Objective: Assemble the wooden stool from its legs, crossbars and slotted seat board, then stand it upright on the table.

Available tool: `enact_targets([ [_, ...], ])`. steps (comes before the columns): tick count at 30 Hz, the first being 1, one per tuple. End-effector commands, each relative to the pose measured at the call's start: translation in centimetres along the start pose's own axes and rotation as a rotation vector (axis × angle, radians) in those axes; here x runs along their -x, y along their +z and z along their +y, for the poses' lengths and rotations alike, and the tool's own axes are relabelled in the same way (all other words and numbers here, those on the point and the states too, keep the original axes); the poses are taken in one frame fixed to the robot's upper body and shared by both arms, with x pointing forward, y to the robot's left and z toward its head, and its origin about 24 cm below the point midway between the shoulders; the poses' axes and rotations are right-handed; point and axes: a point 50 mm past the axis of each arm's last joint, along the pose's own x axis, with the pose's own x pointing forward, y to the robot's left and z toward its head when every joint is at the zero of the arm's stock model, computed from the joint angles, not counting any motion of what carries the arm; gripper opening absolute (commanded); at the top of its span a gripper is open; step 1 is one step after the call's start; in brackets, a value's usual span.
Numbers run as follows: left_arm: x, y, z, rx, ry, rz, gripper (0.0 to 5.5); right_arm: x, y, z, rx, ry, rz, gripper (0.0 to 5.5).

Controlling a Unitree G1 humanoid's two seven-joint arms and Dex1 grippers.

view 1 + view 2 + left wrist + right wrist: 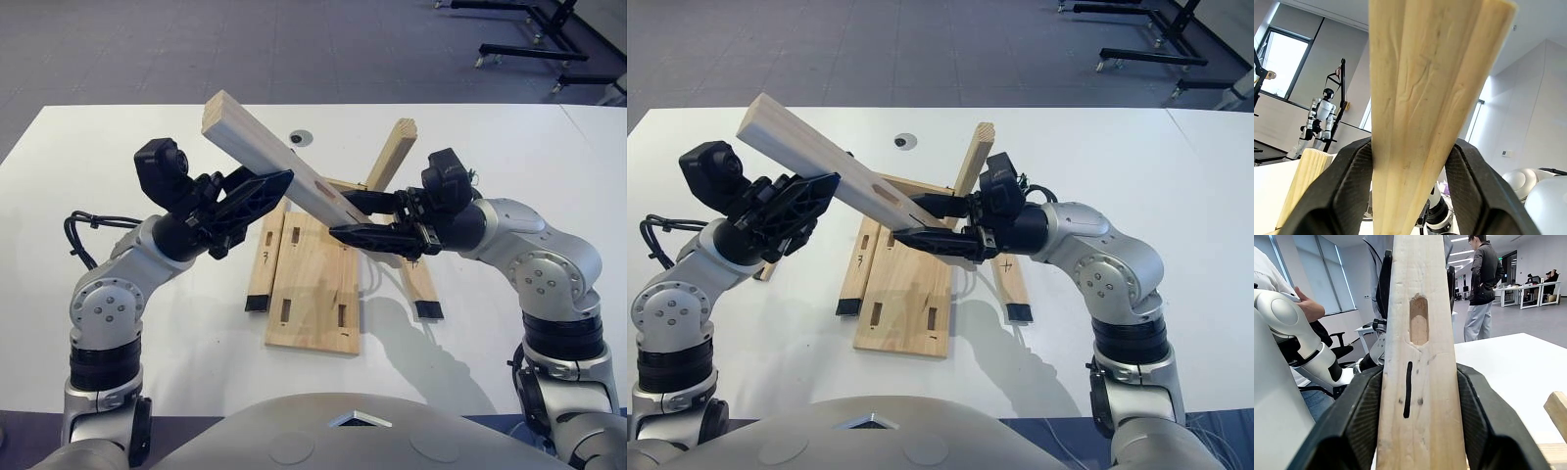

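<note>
A long wooden leg (274,157) hangs tilted above the table, its high end toward the far left. My left gripper (263,191) is shut on its middle, and my right gripper (355,217) is shut on its lower end. The left wrist view has the leg (1425,98) clamped between both black fingers (1347,186). A mortise slot (1419,325) faces the right wrist view. Below lies the slotted seat board (313,284), flat on the table. One black-footed leg (265,264) lies along its left side, another (421,284) on its right. A further wooden piece (392,152) slants up behind the right gripper.
The white table (509,157) has a round grommet hole (301,138) behind the parts. A black cable (83,230) loops by my left arm. Wheeled frames (529,49) stand on the floor beyond the table. A person (1484,284) stands in the room behind.
</note>
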Motion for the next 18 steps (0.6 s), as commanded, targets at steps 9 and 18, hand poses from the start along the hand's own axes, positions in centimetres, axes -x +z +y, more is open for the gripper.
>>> enact_targets([
  [9,0.5,-1.4,-1.3,0.035,-0.109,0.099,2.12,1.2,1.0,-1.0,0.019,-0.125,-0.042,4.19],
  [18,1.5,-1.4,-1.4,0.001,-0.102,0.156,2.02,3.6,2.4,-0.4,0.039,-0.209,-0.108,5.40],
])
